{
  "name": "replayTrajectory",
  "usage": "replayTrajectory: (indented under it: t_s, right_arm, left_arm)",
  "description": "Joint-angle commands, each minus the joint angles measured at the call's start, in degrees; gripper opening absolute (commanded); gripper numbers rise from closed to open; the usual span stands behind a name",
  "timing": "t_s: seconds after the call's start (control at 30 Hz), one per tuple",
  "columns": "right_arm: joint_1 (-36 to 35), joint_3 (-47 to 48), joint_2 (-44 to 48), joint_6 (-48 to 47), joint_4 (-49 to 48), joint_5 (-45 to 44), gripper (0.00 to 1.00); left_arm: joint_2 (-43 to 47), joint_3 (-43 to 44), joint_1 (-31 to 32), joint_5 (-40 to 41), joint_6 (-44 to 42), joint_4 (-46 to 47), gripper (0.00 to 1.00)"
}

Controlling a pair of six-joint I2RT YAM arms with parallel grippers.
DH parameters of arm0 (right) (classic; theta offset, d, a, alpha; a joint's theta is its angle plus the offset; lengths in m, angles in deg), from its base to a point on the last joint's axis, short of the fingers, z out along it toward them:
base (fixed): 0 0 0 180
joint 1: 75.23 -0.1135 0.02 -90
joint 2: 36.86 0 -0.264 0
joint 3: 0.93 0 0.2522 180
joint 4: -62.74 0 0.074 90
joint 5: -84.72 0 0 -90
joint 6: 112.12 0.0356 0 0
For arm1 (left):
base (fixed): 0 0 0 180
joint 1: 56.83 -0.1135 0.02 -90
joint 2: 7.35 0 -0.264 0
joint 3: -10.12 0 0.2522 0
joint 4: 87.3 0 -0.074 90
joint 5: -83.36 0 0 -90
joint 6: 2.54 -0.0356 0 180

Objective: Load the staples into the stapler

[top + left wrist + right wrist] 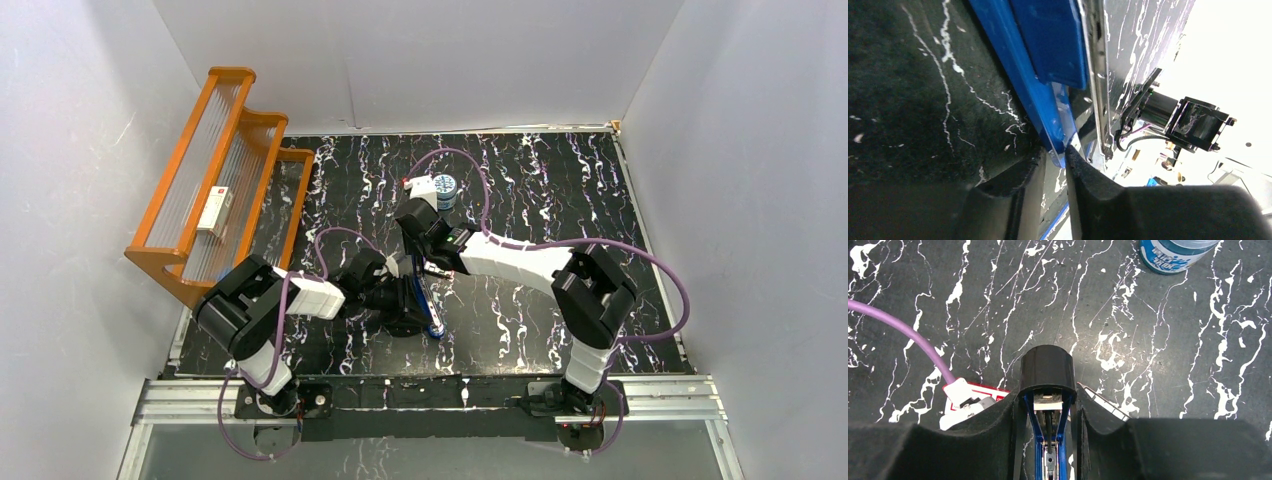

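The blue stapler [431, 312] lies open between both arms. In the left wrist view my left gripper [1058, 155] is shut on the thin front edge of the stapler's blue base [1048, 40], with the metal rail beside it. In the right wrist view my right gripper [1048, 405] is shut on the stapler's lifted top, its black end [1047, 370] between my fingers. The red-and-white staple box [985, 389] lies on the table behind my left finger, partly covered by the white camera mount of my left arm. In the top view this mount seems to be the white piece [419, 187].
A blue-and-white round container [1173, 254] stands on the table beyond the stapler and also shows in the top view [446, 190]. A silvery strip [1104, 402] lies by my right finger. An orange rack [225, 170] at the left holds a long white box [215, 210].
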Motion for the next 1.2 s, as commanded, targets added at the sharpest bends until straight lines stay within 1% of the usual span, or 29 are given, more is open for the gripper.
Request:
replayTrajectory:
  t_s: [0.0, 0.17, 0.23, 0.37, 0.47, 0.63, 0.77, 0.93, 1.1, 1.17]
  right_arm:
    - [0.0, 3.3, 0.2, -0.9, -3.1, -4.5, 0.34]
    - [-0.1, 4.5, -0.3, -0.5, -1.6, -4.7, 0.33]
    - [-0.3, 5.2, -0.7, -0.2, -0.7, -4.9, 0.33]
    - [-0.8, 7.0, -1.7, 1.1, 1.0, -5.2, 0.34]
    - [-1.4, 9.8, -3.3, 2.1, 3.3, -6.1, 0.35]
    - [-2.6, 13.4, -6.3, 3.5, 6.7, -8.0, 0.37]
    - [-2.9, 14.4, -7.2, 4.6, 8.2, -9.1, 0.39]
    - [-2.9, 16.0, -8.5, 4.7, 9.7, -9.4, 0.45]
    - [-2.9, 16.9, -9.2, 4.5, 10.0, -7.6, 0.50]
    - [-2.9, 16.9, -9.1, 4.5, 10.1, -7.5, 0.55]
  left_arm:
    - [-3.0, -4.0, 1.2, 13.5, -5.0, -17.2, 0.26]
    - [0.3, -3.9, 0.7, 16.7, -4.9, -21.4, 0.38]
    - [1.6, -4.3, 0.1, 17.2, -4.8, -22.7, 0.40]
    - [6.1, -5.5, -0.7, 18.7, -3.7, -25.8, 0.41]
    - [10.9, -5.7, -1.1, 24.5, -1.6, -32.1, 0.41]
    - [19.9, -4.6, -1.3, 36.3, 1.2, -42.3, 0.45]
    - [24.5, -3.4, -1.8, 40.9, 3.0, -47.0, 0.49]
    - [27.1, -3.2, -2.3, 43.0, 3.6, -48.9, 0.51]
    - [27.2, -3.0, -2.3, 42.9, 3.4, -49.2, 0.53]
    - [27.4, -3.0, -2.4, 42.8, 3.3, -49.2, 0.54]
